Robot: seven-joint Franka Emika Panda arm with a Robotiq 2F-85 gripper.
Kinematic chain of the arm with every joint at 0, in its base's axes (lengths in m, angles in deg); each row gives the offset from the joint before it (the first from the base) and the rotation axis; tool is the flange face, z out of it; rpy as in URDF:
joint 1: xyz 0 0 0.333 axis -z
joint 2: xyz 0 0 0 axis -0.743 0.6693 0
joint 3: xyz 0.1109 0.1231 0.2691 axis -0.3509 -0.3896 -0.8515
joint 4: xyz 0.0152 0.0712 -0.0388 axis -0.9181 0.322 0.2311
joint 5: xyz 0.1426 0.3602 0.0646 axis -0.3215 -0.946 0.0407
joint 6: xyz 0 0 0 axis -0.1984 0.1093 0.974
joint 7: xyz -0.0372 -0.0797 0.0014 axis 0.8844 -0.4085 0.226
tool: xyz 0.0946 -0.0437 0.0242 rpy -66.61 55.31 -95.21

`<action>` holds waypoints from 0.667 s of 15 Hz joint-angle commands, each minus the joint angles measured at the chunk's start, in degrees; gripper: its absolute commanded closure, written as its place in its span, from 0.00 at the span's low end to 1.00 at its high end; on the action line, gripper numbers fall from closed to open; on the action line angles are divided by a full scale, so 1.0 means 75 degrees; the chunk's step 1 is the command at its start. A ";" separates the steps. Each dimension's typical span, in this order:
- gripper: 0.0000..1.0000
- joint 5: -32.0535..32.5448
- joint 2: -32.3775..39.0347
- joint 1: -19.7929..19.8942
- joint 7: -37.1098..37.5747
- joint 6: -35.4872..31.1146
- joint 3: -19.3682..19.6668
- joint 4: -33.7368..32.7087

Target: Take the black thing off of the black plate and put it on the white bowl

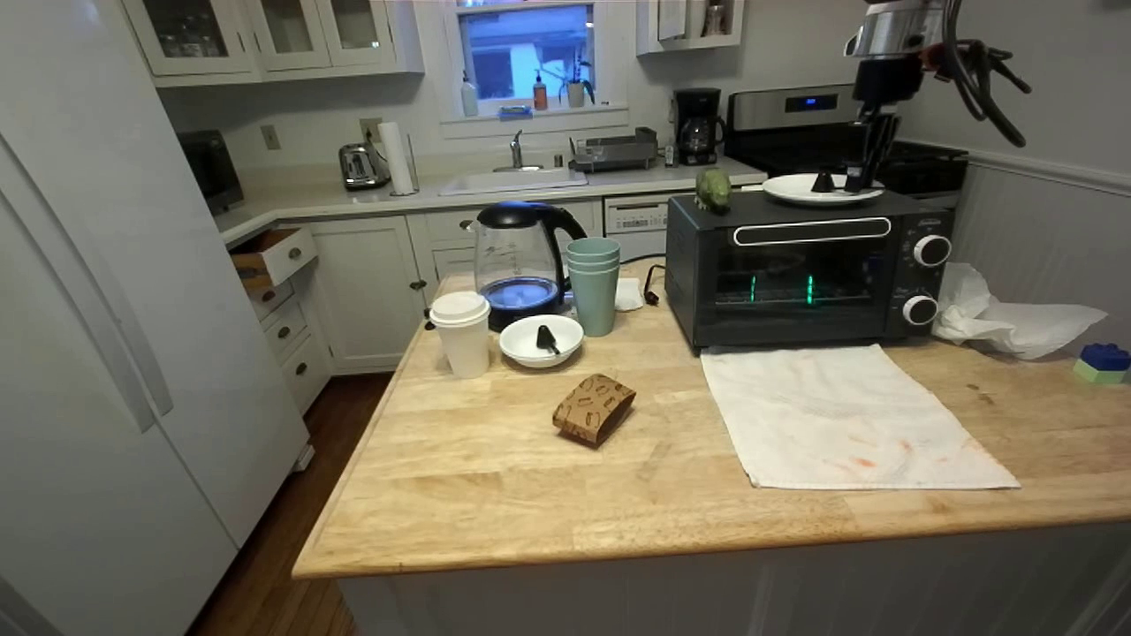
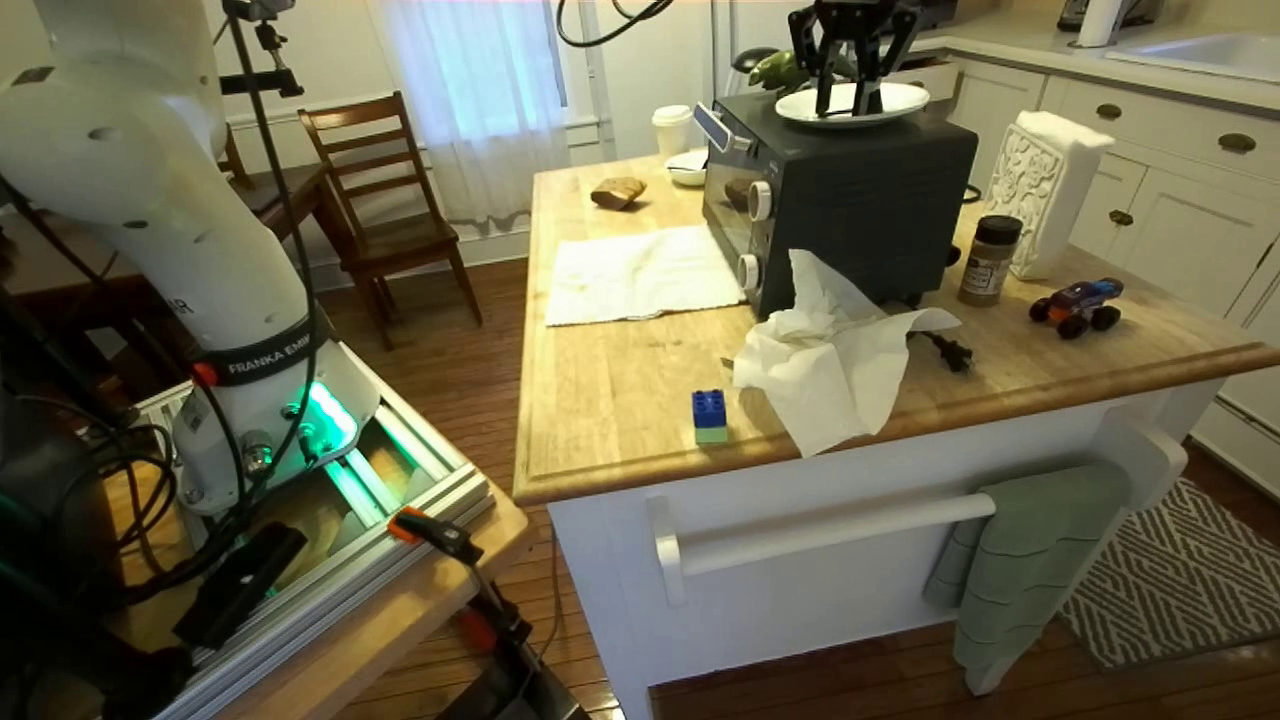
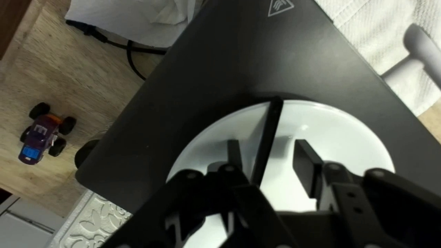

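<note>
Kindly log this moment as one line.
claw: open around slim black bar; bar: on round white plate; shallow white bowl: small black piece inside

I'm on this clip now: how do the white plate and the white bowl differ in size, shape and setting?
Size: the white plate is wider than the white bowl.
Shape: the plate is nearly flat; the bowl has a raised, curved wall.
Setting: the plate sits on the toaster oven under the gripper; the bowl stands lower, on the wooden countertop.
Shared: both are white and round, the plate with a black thing, the bowl with a black piece.
</note>
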 commanded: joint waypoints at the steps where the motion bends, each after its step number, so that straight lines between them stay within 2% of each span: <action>1: 0.88 -0.0044 0.0181 0.0161 0.0025 0.0046 -0.0164 -0.0260; 3: 0.99 -0.0043 0.0121 0.0135 0.0092 0.0061 -0.0175 -0.0210; 4: 1.00 -0.0034 0.0041 0.0102 0.0164 0.0087 -0.0183 -0.0155; 7: 0.98 -0.0166 -0.0318 -0.0001 0.0702 0.0261 -0.0250 0.0012; 10: 0.98 -0.0316 -0.1054 -0.0245 0.1947 0.0720 -0.0302 0.0315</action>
